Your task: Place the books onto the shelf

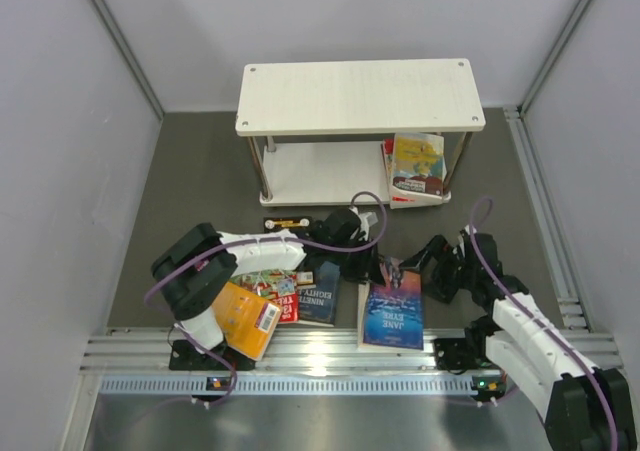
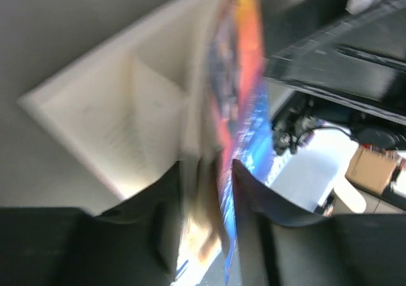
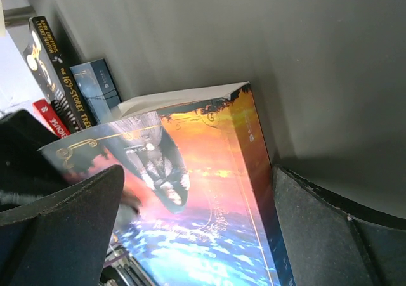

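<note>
Fingers of the left end effector are being shown closest in the left wrist view, held narrow around the cover edge of a blue-and-orange book. Whether it is being pinched cannot be told through the blur.

In the right wrist view, the right end effector is being held wide, with that book lying between its fingers.

In the top view, some books are being kept on the lower tier of the shelf, while an orange book and others are being left on the worktop.

By judgement, 1 book is being picked up. A firm grip, a lift and a carry to the shelf are being called for.
</note>
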